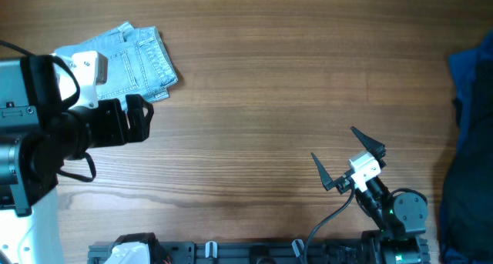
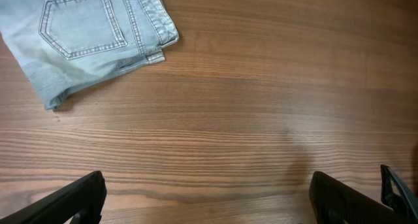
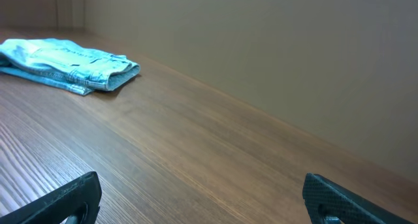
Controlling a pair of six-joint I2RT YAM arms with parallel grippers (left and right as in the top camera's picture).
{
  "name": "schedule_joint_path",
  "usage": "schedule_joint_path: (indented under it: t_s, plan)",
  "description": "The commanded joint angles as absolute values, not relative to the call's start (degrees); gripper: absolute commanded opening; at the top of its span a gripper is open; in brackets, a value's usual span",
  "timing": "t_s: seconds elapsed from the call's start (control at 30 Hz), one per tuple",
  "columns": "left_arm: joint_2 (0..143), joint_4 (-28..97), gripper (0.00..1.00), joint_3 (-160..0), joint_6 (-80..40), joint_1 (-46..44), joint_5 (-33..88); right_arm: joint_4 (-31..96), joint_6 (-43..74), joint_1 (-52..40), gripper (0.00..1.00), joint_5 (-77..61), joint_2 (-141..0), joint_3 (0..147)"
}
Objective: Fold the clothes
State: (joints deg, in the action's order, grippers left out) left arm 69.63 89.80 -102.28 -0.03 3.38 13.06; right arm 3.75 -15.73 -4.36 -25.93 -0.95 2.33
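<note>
The left tool (image 1: 145,118) stands spread wide with nothing between its fingers; in the left wrist view only bare table (image 1: 269,79) shows in the gap. The right tool (image 1: 344,152), at lower right of the overhead frame, is likewise spread and empty, well apart from any cloth. Outward from the left tool, the denim shorts (image 2: 85,34) lie flat at the upper left of the overhead frame, near that tool but apart from it. They sit as a compact bundle, stitched back pocket uppermost, with layered edges stacked along the right side in the left wrist view. On this evidence the fold appears largely or wholly made, though the underside layers cannot be checked. A dark blue fabric heap (image 1: 470,141) occupies the right edge of the overhead frame, near the right arm's side and no part of the task. Risks from here, as judged: if the left tool drops or sweeps toward upper left, a finger could snag the stacked edges and peel the top layer open. A pinch taking only the uppermost layer would drag the bundle apart instead of moving it whole. The shorts also lie near the table's far left margin, so a push could slide them off.
</note>
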Motion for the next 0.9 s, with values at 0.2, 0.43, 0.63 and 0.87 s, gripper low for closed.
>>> schedule_joint_path:
  t_s: [0.2, 0.43, 0.63, 0.87]
  plan:
    - [67.33, 88.62, 1.00, -102.32, 2.35, 2.52, 10.28, 3.44, -15.00, -4.12, 1.00, -27.46, -0.27, 2.50]
    - [55.31, 55.02, 1.00, -89.41, 6.15, -3.16, 16.82, 3.42, -15.00, -4.12, 1.00, -27.46, -0.27, 2.50]
    - [43.07, 33.04, 1.00, -67.18, 7.33, -2.20, 19.29, 3.44, -15.00, -4.12, 1.00, -27.46, -0.27, 2.50]
    - [27.09, 21.69, 1.00, -41.91, 7.29, 0.30, 19.70, 3.44, -15.00, -4.12, 1.00, -27.46, -0.27, 2.50]
